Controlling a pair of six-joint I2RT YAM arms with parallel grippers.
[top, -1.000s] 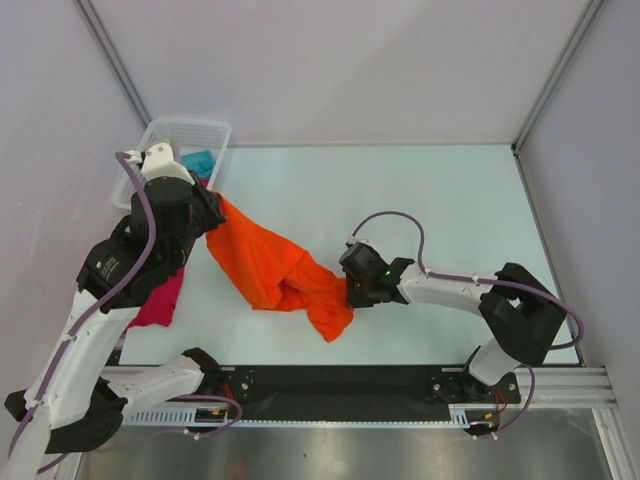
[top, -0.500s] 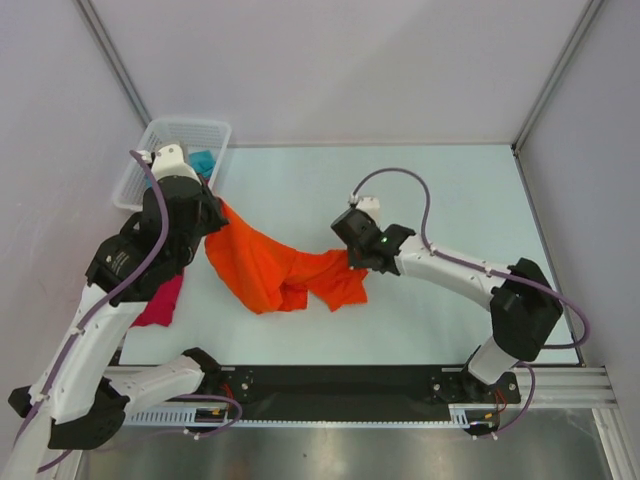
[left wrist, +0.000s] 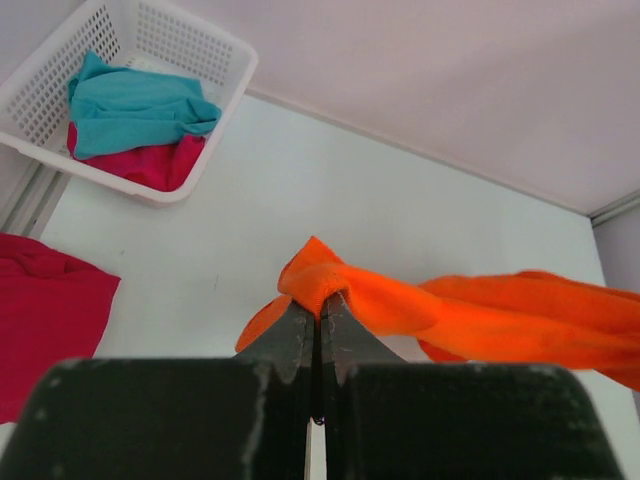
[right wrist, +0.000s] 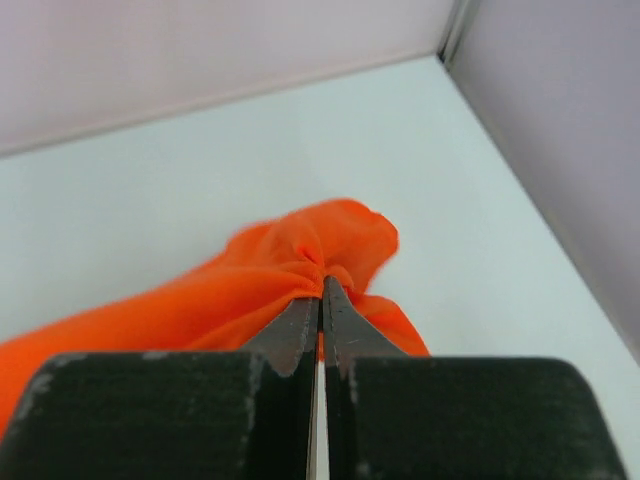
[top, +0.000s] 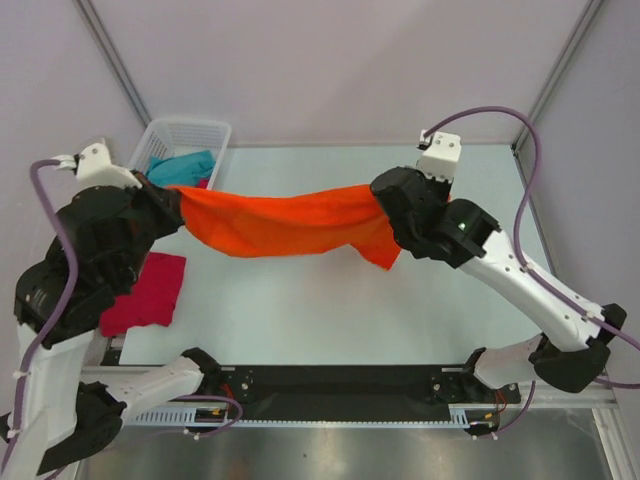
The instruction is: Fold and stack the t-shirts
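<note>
The orange t-shirt (top: 285,222) hangs stretched in the air between both arms, above the table. My left gripper (left wrist: 320,302) is shut on its left end (left wrist: 330,285). My right gripper (right wrist: 322,285) is shut on its right end (right wrist: 310,255), with a loose flap drooping below. A teal t-shirt (top: 180,164) and a pink t-shirt (left wrist: 150,165) lie in the white basket (top: 215,128) at the back left. Another pink t-shirt (top: 145,292) lies flat on the table at the left, under my left arm.
The basket (left wrist: 205,45) stands in the far left corner against the walls. Grey walls close in the table (top: 440,300) on three sides. A black rail (top: 340,385) with both arm bases runs along the near edge.
My right gripper closed on the orange t-shirt, lifted it and swung far right and back. The left arm pulled left. The shirt went from hanging from my left gripper to stretched in the air.
</note>
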